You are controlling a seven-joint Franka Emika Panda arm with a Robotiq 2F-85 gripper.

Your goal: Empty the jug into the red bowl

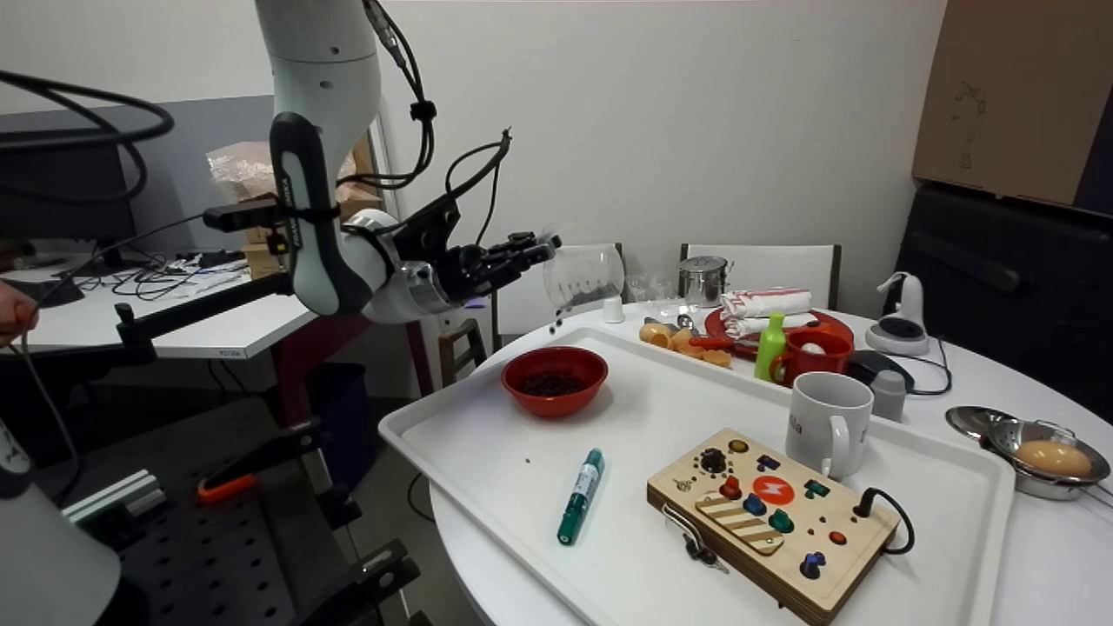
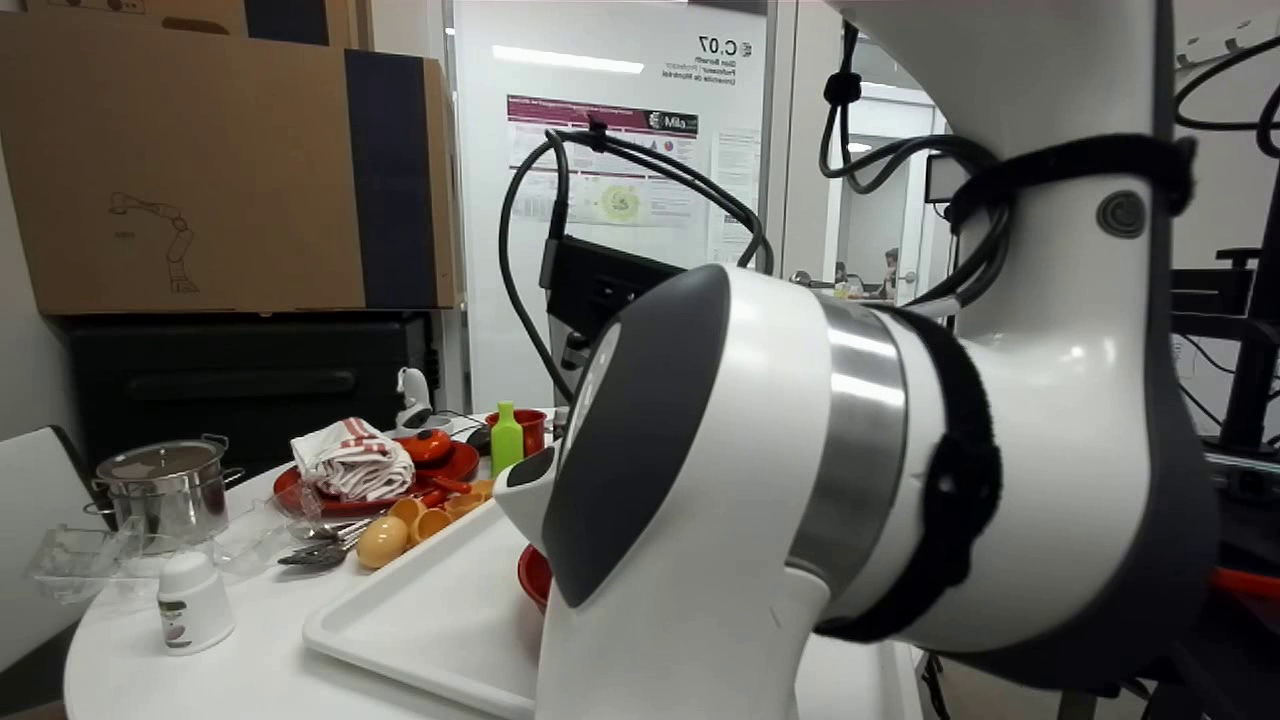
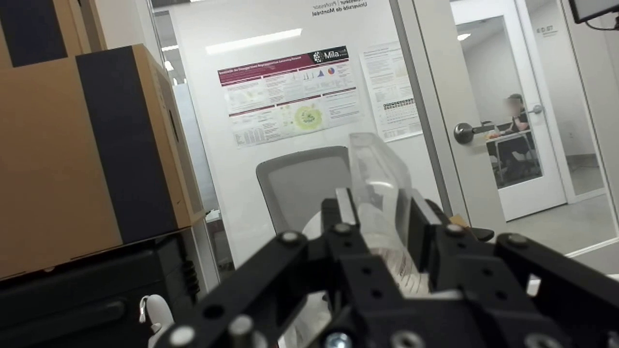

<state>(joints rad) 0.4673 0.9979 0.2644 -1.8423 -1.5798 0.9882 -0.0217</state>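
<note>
As we look on, the jug sheds dark bits above the red bowl

While the arm looms from the upper left in an exterior view, we've got the end effector clamped on the jug, its clear handle pinched between the jaws just right of centre in our wrist view. And look just above mid-frame: the see-through jug is tilted, dark bits strewn along its lower wall and more caught in mid-air under its lower left edge! Straight below them in the frame sits the red bowl, upright on the white tray, dark contents showing inside. We spot a dark speck on the tray too, a little lower in the picture. Further down lies a green marker; toward the lower right we have the wooden button box, the white mug upright just above it in the frame. Over at the right edge, the counter carries a silver metal bowl with a brown egg in it. In an exterior view, the arm covers most of the red bowl, leaving us a sliver below centre.
</note>
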